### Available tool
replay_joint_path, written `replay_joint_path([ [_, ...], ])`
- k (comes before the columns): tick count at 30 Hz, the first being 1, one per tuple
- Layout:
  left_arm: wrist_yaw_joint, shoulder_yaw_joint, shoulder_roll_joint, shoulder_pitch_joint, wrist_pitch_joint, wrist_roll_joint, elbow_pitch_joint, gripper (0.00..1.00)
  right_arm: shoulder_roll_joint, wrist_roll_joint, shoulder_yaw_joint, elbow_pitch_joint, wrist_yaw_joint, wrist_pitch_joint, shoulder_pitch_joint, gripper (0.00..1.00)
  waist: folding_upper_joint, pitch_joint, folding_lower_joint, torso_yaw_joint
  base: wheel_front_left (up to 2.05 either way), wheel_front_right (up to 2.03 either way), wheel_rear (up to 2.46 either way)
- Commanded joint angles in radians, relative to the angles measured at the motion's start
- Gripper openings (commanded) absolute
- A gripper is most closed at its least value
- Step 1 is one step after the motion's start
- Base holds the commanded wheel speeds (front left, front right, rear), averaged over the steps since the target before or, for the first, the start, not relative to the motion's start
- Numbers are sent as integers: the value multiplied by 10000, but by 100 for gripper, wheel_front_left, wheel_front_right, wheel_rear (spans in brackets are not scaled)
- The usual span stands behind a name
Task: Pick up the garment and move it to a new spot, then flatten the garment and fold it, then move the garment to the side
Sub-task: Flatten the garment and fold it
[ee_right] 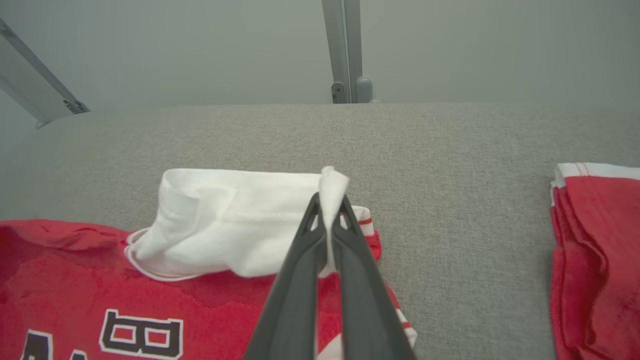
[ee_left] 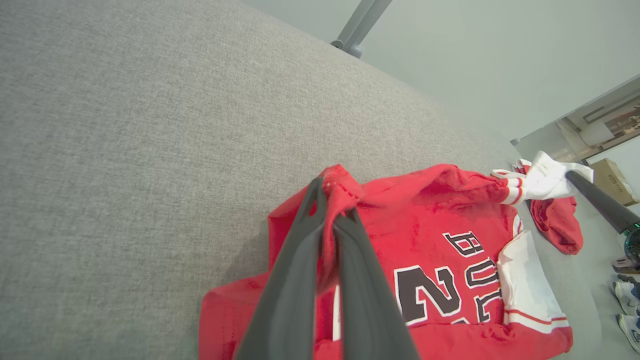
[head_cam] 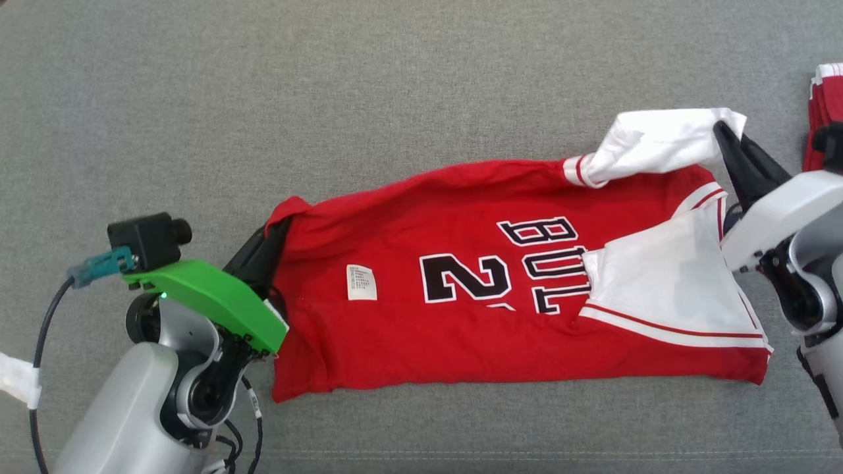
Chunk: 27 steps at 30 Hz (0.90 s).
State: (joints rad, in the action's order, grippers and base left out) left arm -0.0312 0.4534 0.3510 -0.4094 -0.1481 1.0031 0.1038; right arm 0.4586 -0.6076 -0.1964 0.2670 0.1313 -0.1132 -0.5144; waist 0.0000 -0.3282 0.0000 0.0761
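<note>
Red basketball-style jersey garment with white sleeves (head_cam: 461, 329) is laid out lengthwise across the middle of the grey woven-fabric tabletop (head_cam: 395, 79), hem toward the left edge, shoulders toward the right edge; it is kept well clear of the far edge. Black-and-white lettering "BUL" and a "2" are seen face up; a small white care label (head_cam: 361, 282) is seen near the hem end; the body is mostly flat, with some creasing along the far side.

Left gripper (head_cam: 273, 237) is closed tight on the far hem corner of the garment; in the left wrist view red cloth is pinched between the two dark fingers (ee_left: 295, 280) and bunched at the tips of the left gripper (ee_left: 332, 200); that corner is raised slightly off the tabletop.

Right gripper (head_cam: 728, 138) is closed tight on the end of the far white sleeve (head_cam: 658, 141); in the right wrist view white fabric is clamped between the fingers and pokes out past the tips of the right gripper (ee_right: 330, 200); the sleeve (ee_right: 225, 225) is lifted and puffed open above the red body. The near white sleeve (head_cam: 672, 283) is laid flat across the chest.

A second red folded garment with white trim (head_cam: 823, 112) is placed by the right edge, apart from the jersey and just beyond the right gripper; a gap of bare tabletop is seen between them in the right wrist view.
</note>
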Motion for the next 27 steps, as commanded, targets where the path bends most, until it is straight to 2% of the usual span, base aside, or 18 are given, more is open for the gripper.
replay_joint_path([
  [1, -105, -92, 73, 346, 88, 143, -159, 0, -99, -74, 182, -304, -12, -33, 474, 0, 0, 240, 0, -120, 0, 0, 0],
  [6, -395, -373, 62, 1240, 425, 397, -570, 0, -657, -22, 1038, -1512, -12, -238, 2157, 0, 0, 435, 0, -148, 0, 0, 0],
  [13, -329, -346, -174, 2003, 687, 645, -528, 0, -1626, 245, 1542, -2258, -8, -540, 3473, 0, 0, 475, 0, -408, 0, 0, 0],
  [18, -410, -565, -296, 2380, 970, 918, -690, 0, -1872, 401, 1671, -2546, -9, -695, 3817, 0, 0, 552, 0, -515, 0, 0, 0],
  [27, -562, -664, -371, 3037, 1290, 958, -761, 0, -1907, 508, 1739, -2671, -9, -837, 4223, 0, 0, 706, 0, -552, 0, 0, 0],
])
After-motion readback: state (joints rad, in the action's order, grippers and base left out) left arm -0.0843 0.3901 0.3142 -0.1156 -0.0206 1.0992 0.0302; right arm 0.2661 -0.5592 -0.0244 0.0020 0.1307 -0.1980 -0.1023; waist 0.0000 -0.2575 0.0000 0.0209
